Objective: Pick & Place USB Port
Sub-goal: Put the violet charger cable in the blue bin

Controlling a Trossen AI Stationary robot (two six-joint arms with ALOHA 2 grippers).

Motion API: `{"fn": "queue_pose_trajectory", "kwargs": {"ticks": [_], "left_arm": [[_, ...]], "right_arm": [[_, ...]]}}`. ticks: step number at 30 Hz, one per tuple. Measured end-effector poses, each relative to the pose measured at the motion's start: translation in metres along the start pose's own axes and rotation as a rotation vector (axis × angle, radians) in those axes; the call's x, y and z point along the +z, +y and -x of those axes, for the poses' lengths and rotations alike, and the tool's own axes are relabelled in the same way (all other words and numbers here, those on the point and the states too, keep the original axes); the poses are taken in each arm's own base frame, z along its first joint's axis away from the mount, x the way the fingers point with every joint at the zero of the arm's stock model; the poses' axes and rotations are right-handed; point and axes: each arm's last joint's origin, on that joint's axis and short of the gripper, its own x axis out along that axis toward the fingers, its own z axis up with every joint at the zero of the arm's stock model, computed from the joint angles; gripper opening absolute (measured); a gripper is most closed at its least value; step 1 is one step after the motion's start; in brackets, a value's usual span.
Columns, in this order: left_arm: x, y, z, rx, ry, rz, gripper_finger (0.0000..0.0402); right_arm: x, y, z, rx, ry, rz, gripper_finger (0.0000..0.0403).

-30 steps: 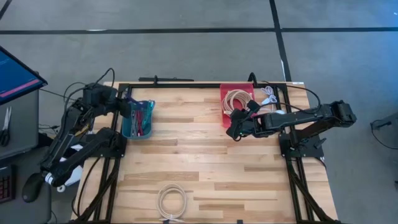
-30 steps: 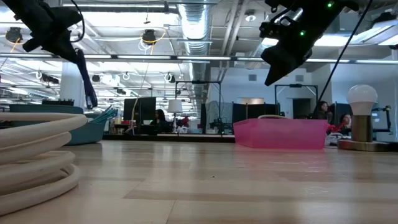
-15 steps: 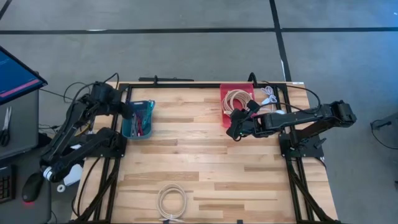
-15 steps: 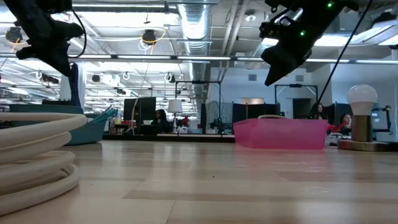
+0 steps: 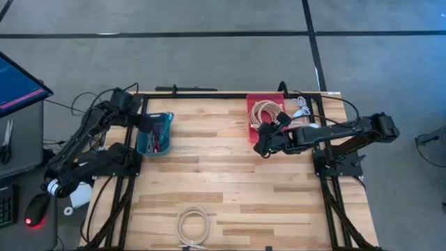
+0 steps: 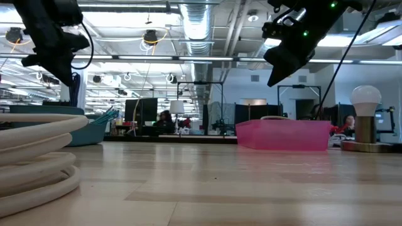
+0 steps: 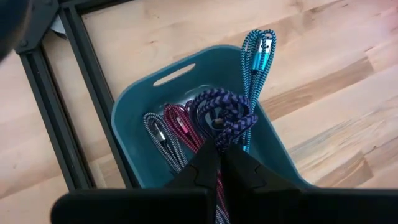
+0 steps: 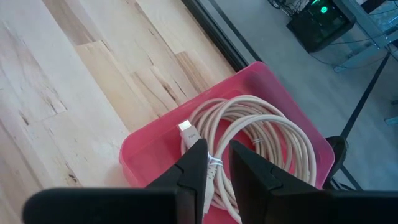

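Note:
My left gripper [image 7: 221, 157] is shut on a bundled purple braided USB cable [image 7: 221, 115] above the teal bin [image 7: 124, 124], which stands at the table's far left [image 5: 155, 132]. Blue [image 7: 258, 56], pink [image 7: 180, 127] and grey [image 7: 158, 134] cables lie in that bin. My right gripper [image 8: 214, 163] hovers well above the near rim of the pink bin [image 8: 143, 155], its fingers a little apart. A coiled white cable [image 8: 261, 137] lies in the pink bin and shows through that gap. In the low view nothing hangs from the right gripper [image 6: 276, 69]. My left gripper pinches the purple bundle by its near loops [image 7: 219, 144] between its two fingers, coming from above and slanting steeply down. The rest of the bundle sticks out past the fingertips over the teal bin. A strand [image 6: 74, 88] hangs below the fingers; whether it touches the bin I cannot tell.
Another coiled white cable [image 5: 191, 224] lies at the table's near edge, looming large in the low view [image 6: 31, 157]. A lamp bulb [image 6: 366, 119] stands at the right, beyond the pink bin [image 6: 286, 135]. Black frame rails run along the table's sides. Bare wood lies between the bins.
My left gripper has tipped more steeply downward and sunk toward the teal bin, still shut on the purple cable, whose hanging strand has swung in over the bin.

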Motion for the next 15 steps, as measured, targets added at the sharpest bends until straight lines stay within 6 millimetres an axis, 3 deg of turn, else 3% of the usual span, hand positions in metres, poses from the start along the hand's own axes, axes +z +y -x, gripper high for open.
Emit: {"fn": "queue_pose_trajectory", "kwargs": {"ticks": [8, 15], "left_arm": [[0.0005, 0.0002, -0.0009, 0.007, 0.005, 0.000, 0.0021], [0.0005, 0.0002, -0.0009, 0.008, 0.005, 0.000, 0.0080]], "right_arm": [[0.0000, 0.0001, 0.0001, 0.001, 0.000, 0.000, 0.0059], [0.0000, 0.0001, 0.0001, 0.000, 0.000, 0.027, 0.0059]]}}
